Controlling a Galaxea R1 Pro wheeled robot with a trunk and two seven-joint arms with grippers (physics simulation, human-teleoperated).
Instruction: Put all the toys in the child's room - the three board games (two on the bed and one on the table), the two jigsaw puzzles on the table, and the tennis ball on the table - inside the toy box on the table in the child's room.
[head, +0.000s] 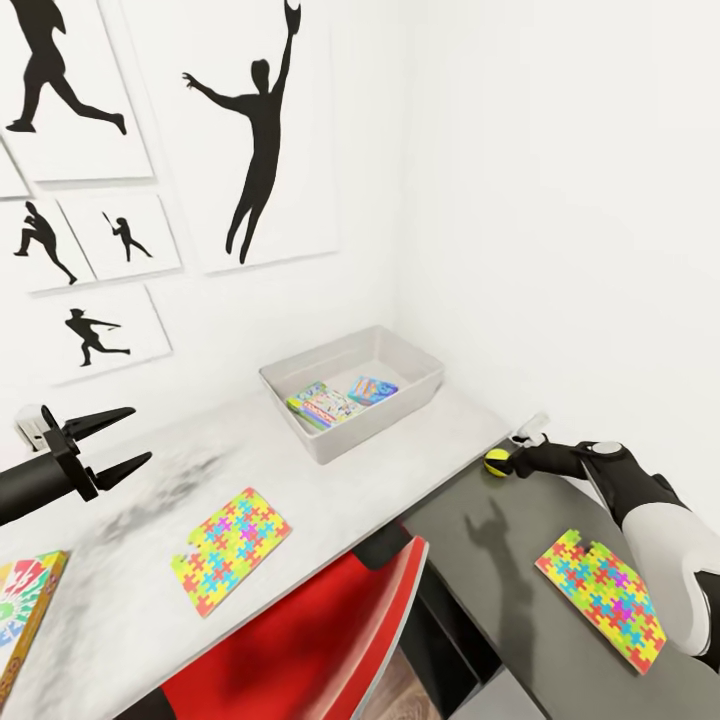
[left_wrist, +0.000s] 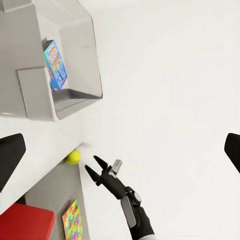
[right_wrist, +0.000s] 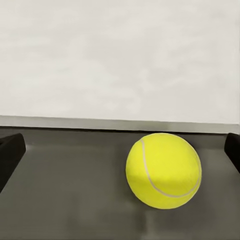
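Surface: long L-shaped desk (head: 150, 470), pale grey top with a lower dark grey section (head: 500, 560) toward 4 o'clock in the head view, set in a white-walled corner. Black silhouette pictures (head: 255, 130) hang on the wall from 10 to 12 o'clock. Red chair (head: 330, 640) tucked in at 6 o'clock.

Contents: shallow light-grey toy box (head: 400, 355) with sloping sides, just below centre, on the pale top against the wall; inside lie a green-edged printed game box (head: 322, 405) and a blue printed game box (head: 372, 389). Multicoloured jigsaw square (head: 232, 548) on the pale top at 7 o'clock. Second jigsaw square (head: 600, 597) on the dark section at 4 o'clock. Third printed game box (head: 25, 610) at the 8 o'clock edge, partly cut off.

Small yellow-green tennis ball (right_wrist: 163, 170) rests on the dark section beside the step up to the pale top.

Right gripper (head: 510, 465): fingers spread wide, ball lying between the tips, untouched as far as the right wrist view shows.

Left gripper (head: 115, 440): fingers parted, holding nothing, above the pale top at 9 o'clock.
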